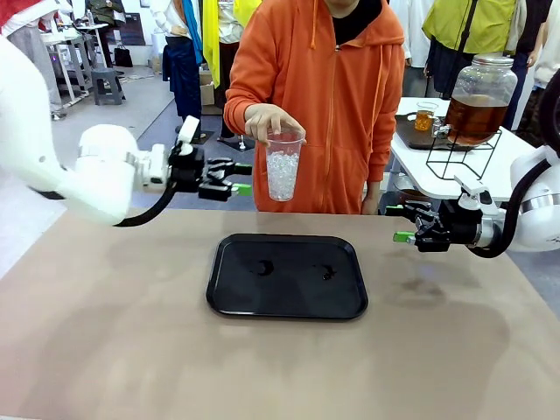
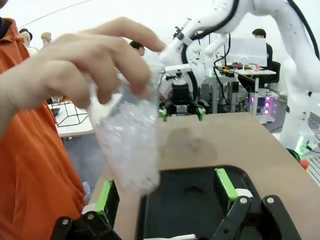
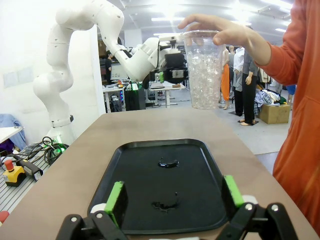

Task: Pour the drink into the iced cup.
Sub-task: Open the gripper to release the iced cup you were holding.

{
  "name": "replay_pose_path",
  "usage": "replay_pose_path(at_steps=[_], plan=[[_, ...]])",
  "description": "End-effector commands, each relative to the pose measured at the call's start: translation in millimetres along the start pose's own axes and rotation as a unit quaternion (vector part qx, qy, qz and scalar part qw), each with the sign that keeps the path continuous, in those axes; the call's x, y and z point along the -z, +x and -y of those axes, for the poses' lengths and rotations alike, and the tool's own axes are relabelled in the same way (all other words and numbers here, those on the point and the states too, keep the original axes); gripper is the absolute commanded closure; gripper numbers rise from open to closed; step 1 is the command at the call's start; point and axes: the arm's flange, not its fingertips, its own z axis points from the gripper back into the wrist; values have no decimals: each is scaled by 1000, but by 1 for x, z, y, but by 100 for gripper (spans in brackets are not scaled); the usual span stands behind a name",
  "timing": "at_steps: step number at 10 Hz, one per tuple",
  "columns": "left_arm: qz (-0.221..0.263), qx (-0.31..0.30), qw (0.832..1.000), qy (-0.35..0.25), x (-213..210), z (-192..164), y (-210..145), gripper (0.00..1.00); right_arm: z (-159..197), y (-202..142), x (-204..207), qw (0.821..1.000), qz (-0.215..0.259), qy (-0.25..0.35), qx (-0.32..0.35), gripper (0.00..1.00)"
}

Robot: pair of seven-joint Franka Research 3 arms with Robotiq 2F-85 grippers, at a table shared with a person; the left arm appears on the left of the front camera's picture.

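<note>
Watching near first: our right hand (image 1: 403,224) open, empty, low over surface (image 1: 105,350); black tray (image 1: 287,276) with small puddles mid-surface. Our left hand (image 1: 240,178) open, empty, just beside iced cup (image 1: 283,166), which person's hand (image 1: 271,121) holds by rim above tray's far edge. We judge cup thin, crushable, slippery when wet: grip mid-wall gently. Drink (image 1: 474,118) far off in dispenser jar (image 1: 480,98), side table.

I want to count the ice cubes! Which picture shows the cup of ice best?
The right wrist view: the iced cup is sharp and whole, held by its rim in the person's hand. The front view shows it smaller. The left wrist view shows it close but blurred, partly behind fingers.
</note>
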Motion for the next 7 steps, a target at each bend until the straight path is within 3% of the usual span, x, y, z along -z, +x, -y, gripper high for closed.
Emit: replay_pose_path(at_steps=[1,3,7], plan=[[7,29,999,-13,-28,31,-19,0,2,4,2,1000,-1,2,0,0],[15,21,1000,6,-56,52,-42,0,2,4,2,1000,-1,2,0,0],[21,-10,999,32,-95,66,-52,0,2,4,2,1000,-1,2,0,0]])
